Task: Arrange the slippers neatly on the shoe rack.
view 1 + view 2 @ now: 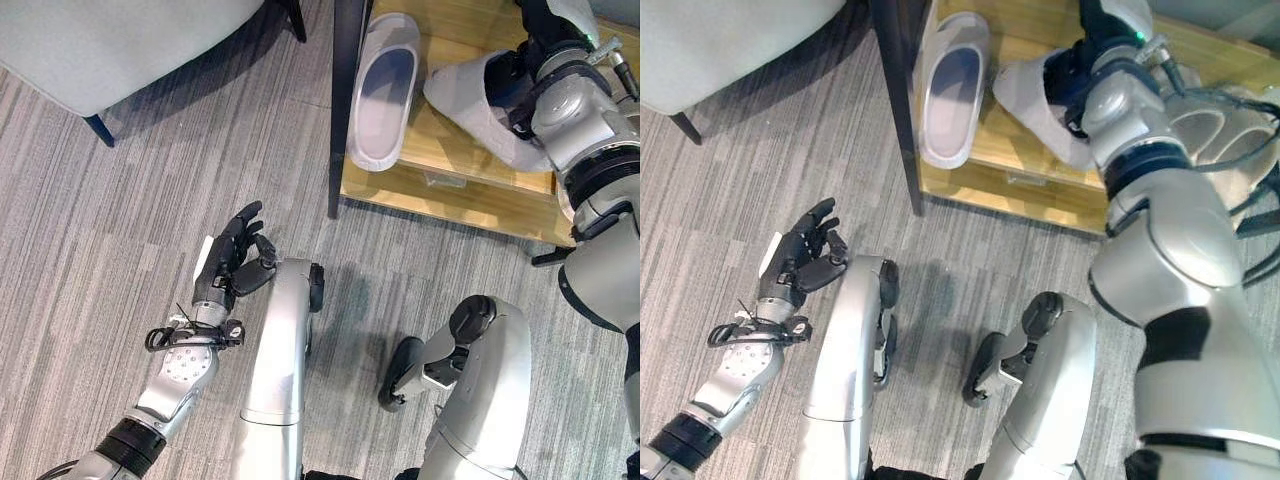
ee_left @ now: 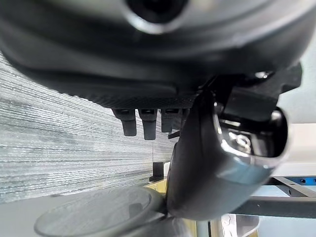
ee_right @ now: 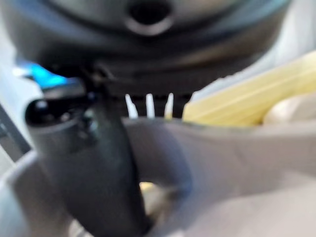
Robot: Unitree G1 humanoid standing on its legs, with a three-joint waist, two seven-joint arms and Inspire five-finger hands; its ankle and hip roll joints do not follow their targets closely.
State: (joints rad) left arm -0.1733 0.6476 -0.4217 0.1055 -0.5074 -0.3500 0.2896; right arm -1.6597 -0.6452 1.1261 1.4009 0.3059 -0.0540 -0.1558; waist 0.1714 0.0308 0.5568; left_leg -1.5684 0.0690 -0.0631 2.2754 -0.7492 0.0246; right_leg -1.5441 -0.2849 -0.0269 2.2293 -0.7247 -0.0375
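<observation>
While our left hand point(image 1: 232, 262) hangs over the carpet with fingers loosely straight and nothing in it, one slipper point(image 1: 385, 92) already lies on the shoe rack point(image 1: 470, 192). Further right, our right hand point(image 1: 515, 75) grips the second slipper point(image 1: 478, 108), thumb through its opening. We judge placement is underway; squaring it beside its mate and letting go comes next.

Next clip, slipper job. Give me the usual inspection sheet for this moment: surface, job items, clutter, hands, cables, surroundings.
Surface: wooden shoe rack shelf, dark post at its left corner.
Job's things: left slipper lies on the shelf, opening up; right slipper beside it, tilted, in the right hand.
Clutter: nothing seen.
Hands: right hand shut on the right slipper, thumb inside its opening; left hand open, over the carpet, holding nothing.
Cables: black ones by the right arm and at the left wrist.
Surroundings: grey striped carpet; pale chair at upper left.
</observation>
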